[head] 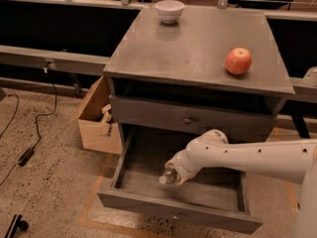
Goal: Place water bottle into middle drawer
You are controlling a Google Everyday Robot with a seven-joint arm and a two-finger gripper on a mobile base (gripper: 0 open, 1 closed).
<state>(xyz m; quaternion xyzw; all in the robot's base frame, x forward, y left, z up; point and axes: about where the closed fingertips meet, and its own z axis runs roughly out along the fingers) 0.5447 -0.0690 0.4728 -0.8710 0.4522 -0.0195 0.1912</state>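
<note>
Poking cap-first from the gripper (179, 168) releasing it, the water bottle (167, 176) is in the middle drawer (143, 204).

Soft overhead light fell evenly on the cabinet (198, 48), leaving a pale sheen below the bowl (169, 10). Under the cabinet top, the middle drawer (178, 213) lay in dim shadow, where the gripper (175, 172) was releasing the water bottle (167, 177).
</note>
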